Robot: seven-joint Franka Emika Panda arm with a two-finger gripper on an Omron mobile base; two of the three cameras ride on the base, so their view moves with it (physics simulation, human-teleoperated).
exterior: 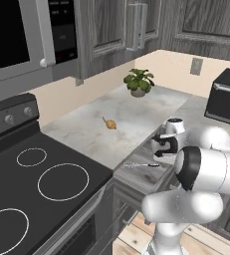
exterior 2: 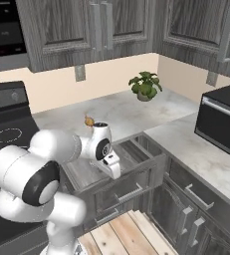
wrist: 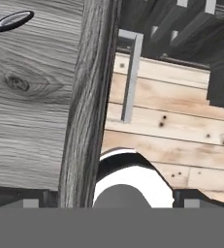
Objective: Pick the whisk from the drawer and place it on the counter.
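Observation:
The whisk (exterior: pixel 140 164) lies flat on the floor of the open drawer (exterior: pixel 136 178), wire head to the left and black handle to the right. In the hand view its black handle (wrist: pixel 11 20) shows at the top left on the drawer's grey wood grain (wrist: pixel 31 97). My gripper (exterior: pixel 159 151) hangs just right of the whisk, above the drawer's front edge, apart from it. Its fingertips (wrist: pixel 32 202) stand wide apart on either side of the front panel (wrist: pixel 88 111), open with nothing between them. The counter (exterior: pixel 126 112) stretches behind the drawer. In the right base view my arm hides the whisk.
A small orange-brown lump (exterior: pixel 109 123) and a potted plant (exterior: pixel 138 82) sit on the counter. The black stovetop (exterior: pixel 42 189) is to the left and a black oven box (exterior: pixel 227 97) to the right. The drawer's bar handle (wrist: pixel 130 77) hangs over the plank floor (wrist: pixel 171 121).

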